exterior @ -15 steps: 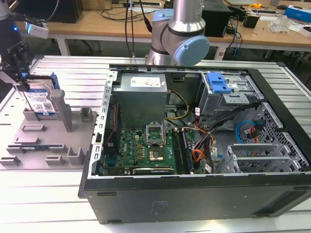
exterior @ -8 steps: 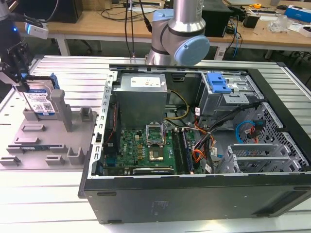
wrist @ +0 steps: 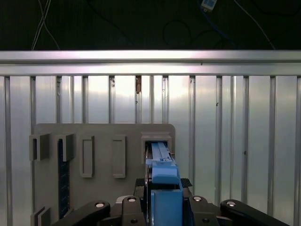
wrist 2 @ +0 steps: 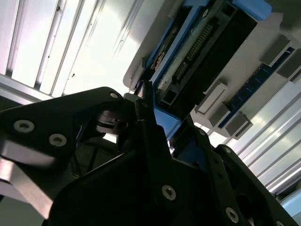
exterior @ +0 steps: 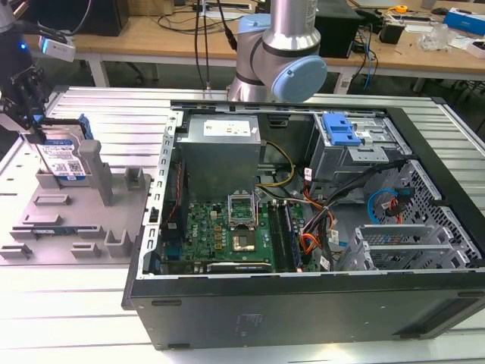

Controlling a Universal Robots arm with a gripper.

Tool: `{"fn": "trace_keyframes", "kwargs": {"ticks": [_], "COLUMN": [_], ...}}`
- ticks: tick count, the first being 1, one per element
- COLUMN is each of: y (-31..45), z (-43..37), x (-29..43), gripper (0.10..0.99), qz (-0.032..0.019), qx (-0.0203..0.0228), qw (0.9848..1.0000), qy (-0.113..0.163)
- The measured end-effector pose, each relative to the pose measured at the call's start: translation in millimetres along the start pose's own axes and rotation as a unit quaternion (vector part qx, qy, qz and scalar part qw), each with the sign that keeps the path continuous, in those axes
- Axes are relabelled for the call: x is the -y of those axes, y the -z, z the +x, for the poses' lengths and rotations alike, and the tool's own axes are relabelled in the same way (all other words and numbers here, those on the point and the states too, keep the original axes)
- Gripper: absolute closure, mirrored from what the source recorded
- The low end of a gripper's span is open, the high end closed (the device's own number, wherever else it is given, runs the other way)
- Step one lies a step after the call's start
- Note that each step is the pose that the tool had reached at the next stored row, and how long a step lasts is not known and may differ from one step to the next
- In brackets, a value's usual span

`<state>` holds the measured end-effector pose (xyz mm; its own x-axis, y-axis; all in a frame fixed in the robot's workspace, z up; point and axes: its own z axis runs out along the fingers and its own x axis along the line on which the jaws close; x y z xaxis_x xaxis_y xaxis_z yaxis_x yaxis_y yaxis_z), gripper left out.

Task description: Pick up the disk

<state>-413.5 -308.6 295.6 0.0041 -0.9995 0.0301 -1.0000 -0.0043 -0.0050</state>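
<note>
Black gripper (exterior: 30, 95) fingers clench one disk (exterior: 64, 155), upright in one grey holder tray (exterior: 45, 220).

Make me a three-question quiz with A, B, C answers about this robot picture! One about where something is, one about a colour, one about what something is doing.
1. Where is the disk?
A. Inside the computer case
B. Standing on edge in the grey holder tray
C. On the wooden bench

2. What colour are the disk's side rails?
A. Blue
B. Red
C. Yellow

3. What is the gripper doing?
A. Hanging above the motherboard
B. Lying on the bench
C. Closed on the disk

Answers: 1 B, the exterior view shows it upright in the grey holder tray, left of the computer case. 2 A, blue rails flank the label. 3 C, in the first wrist view the fingers press the blue rail on both sides.
</note>
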Motion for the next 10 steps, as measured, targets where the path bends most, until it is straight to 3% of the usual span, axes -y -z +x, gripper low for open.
{"fn": "trace_keyframes", "kwargs": {"ticks": [6, 10], "y": [0.0, 6.2], "z": [0.0, 0.3], "x": [0.0, 0.0], "gripper": [0.722, 0.722], "qz": [0.0001, 0.0000], "qx": [0.0000, 0.0000], "qw": [1.0000, 1.0000], "qy": [0.000, 0.000]}}
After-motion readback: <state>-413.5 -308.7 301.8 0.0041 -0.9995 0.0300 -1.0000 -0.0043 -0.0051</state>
